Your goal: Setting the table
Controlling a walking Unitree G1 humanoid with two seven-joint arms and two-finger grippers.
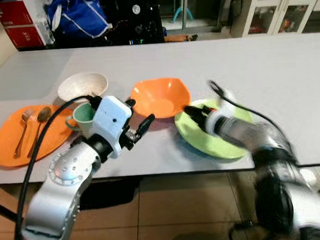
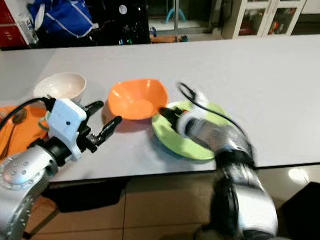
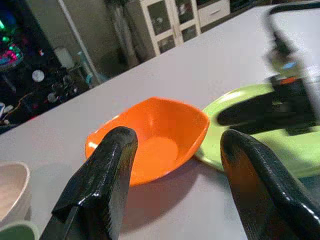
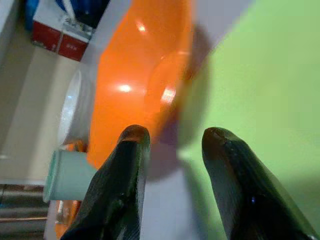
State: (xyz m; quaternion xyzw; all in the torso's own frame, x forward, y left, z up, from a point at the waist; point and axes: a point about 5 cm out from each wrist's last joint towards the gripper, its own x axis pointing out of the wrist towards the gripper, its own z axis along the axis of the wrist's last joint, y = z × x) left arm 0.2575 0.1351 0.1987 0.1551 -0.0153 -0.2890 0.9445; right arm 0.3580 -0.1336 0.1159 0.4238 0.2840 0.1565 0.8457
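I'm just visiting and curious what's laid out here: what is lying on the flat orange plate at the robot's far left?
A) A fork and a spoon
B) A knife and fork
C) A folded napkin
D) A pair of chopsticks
A: a fork and a spoon lie side by side on the flat orange plate, handles pointing toward the robot's edge of the table.

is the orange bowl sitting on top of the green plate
No, the orange bowl rests on the grey table beside the green plate, its corner just next to the plate's rim.
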